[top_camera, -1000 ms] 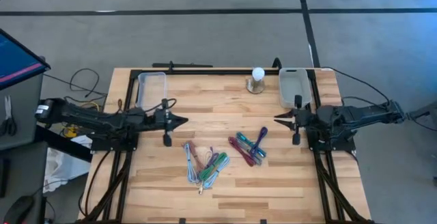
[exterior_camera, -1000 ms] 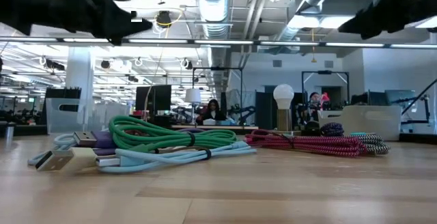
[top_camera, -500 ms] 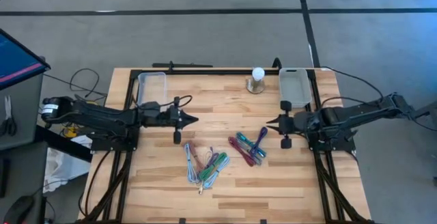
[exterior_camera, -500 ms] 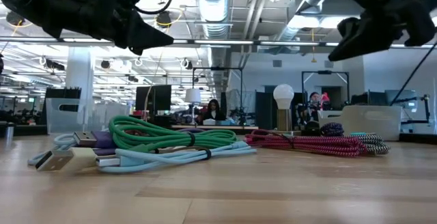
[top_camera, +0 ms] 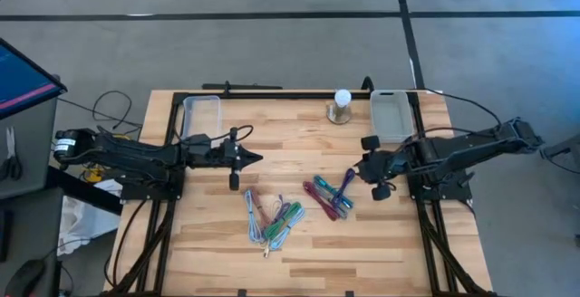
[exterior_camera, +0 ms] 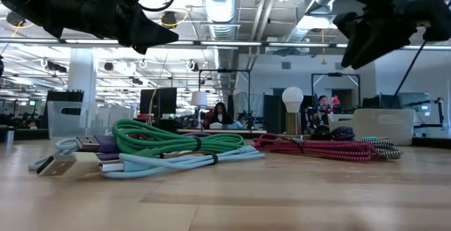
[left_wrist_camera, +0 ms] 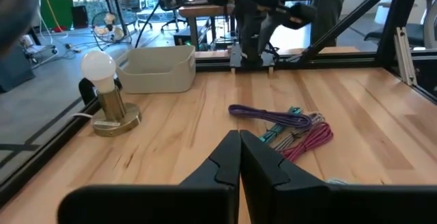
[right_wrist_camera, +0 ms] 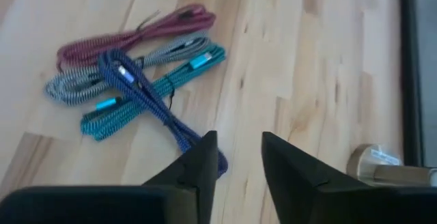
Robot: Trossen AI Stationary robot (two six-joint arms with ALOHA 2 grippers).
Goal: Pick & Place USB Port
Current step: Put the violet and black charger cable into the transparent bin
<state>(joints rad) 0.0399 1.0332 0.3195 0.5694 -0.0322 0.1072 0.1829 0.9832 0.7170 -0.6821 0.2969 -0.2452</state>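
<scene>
Cables in a braided purple, teal and red bundle (top_camera: 331, 193) lie just beside the right gripper (top_camera: 360, 167), parted and empty; left gripper (top_camera: 258, 159) hovers closed, empty.

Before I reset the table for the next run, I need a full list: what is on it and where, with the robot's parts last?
Left cable bundle: several coiled USB cables, green, light blue, purple, red; front centre of the table.
Right cable bundle: several cables, purple, teal, red, grey-patterned; just ahead of the right gripper.
Left bin: one, clear; back left.
Right bin: one, pale; back right.
Light bulb on a brass base: one, white; back centre.
Table: one, light wood, black frame.
Left gripper: dark, jaws shut, above the table's left half.
Right gripper: dark, jaws apart, beside the right bundle.
</scene>
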